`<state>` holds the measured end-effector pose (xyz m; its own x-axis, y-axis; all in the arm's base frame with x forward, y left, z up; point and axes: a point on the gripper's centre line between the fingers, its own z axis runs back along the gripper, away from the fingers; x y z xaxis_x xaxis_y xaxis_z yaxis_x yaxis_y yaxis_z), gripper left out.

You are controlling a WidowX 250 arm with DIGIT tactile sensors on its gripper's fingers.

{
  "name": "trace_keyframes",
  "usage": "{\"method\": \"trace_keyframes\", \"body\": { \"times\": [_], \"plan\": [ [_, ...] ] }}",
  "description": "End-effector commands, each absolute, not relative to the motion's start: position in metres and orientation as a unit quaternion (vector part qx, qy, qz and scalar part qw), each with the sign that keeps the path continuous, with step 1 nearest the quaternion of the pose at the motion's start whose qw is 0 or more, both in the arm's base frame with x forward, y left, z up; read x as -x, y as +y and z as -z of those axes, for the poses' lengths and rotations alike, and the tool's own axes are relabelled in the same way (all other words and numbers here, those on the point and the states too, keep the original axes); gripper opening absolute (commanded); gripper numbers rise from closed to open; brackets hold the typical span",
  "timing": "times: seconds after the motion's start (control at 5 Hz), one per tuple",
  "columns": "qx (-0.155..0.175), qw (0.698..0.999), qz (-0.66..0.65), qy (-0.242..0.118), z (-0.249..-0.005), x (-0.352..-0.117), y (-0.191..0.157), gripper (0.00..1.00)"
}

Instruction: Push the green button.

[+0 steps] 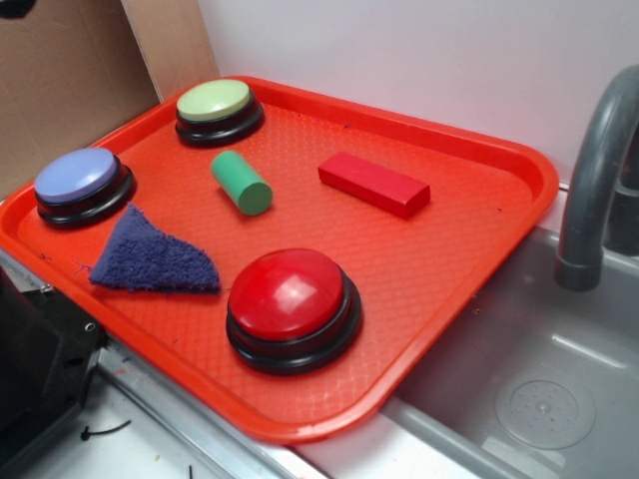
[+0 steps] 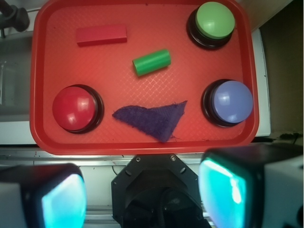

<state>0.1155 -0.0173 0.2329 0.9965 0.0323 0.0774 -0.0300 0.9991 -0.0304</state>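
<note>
Wrist view: green button (image 2: 216,20) round, dome up, no long axis; pincer (image 2: 142,190) fingers spread apart, empty.

Cut off by the bottom edge, blurred and glowing teal — both gripper fingers (image 2: 64,197) in the wrist view. Faucet (image 1: 597,180) clipped at the right edge — top unseen.
</note>
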Motion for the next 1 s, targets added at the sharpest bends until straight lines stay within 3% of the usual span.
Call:
{"method": "trace_keyframes", "body": {
  "times": [0.0, 0.2, 0.4, 0.6, 0.8],
  "plan": [
    [0.015, 0.999, -0.016, -0.039, -0.233, -0.116, -0.017, 1.0],
    [-0.037, 0.993, -0.105, -0.029, -0.183, -0.166, 0.023, 1.0],
    [-0.051, 0.987, -0.143, -0.06, -0.163, -0.213, 0.046, 1.0],
    [-0.073, 0.978, -0.163, -0.109, -0.145, -0.242, 0.069, 1.0],
    [-0.037, 0.968, -0.199, -0.15, -0.126, -0.255, 0.098, 1.0]
  ]
}}
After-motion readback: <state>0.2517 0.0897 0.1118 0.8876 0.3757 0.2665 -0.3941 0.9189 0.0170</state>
